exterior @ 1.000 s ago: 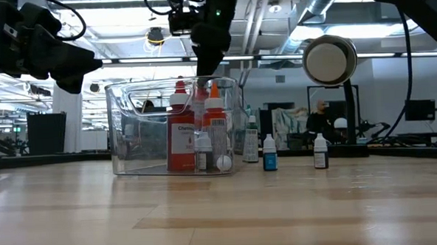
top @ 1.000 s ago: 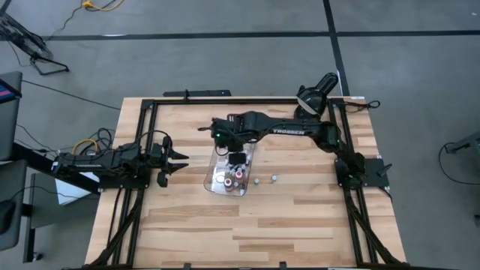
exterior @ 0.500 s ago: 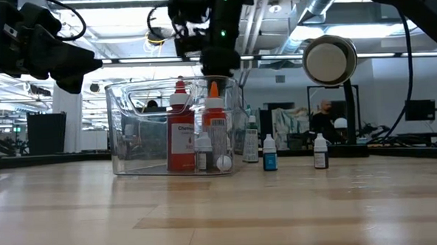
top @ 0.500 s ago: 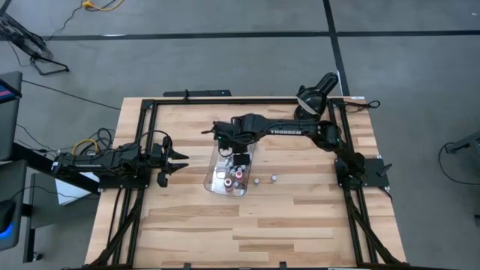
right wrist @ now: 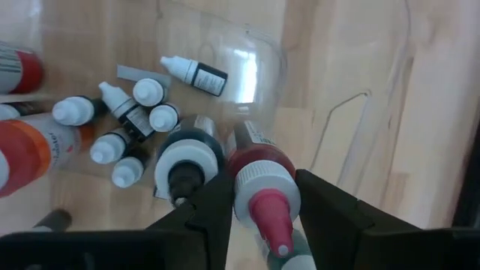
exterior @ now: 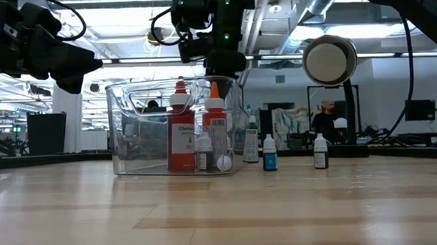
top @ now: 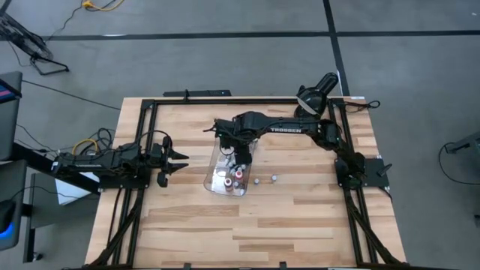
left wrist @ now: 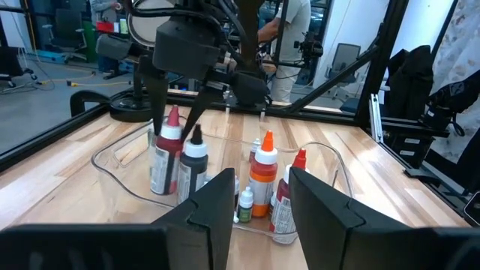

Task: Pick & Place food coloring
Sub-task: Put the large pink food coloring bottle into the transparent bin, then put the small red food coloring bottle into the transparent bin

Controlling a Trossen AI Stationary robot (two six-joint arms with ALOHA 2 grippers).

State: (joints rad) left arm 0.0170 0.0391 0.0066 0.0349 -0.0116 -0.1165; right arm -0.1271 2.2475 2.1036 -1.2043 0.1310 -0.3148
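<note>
Two matte-black jointed arms — the right arm (top: pixel 300 130) lettered TROSSEN in white — with a green indicator light.

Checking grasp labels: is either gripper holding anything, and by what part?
Cannot tell. Right gripper straddles the red-tipped bottle at its white collar, in the tray; contact unclear. Left gripper is empty.

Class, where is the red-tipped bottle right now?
The red-tipped bottle stands in the clear tray mid-table, between the right claw fingers, beside a black-tipped bottle.
</note>
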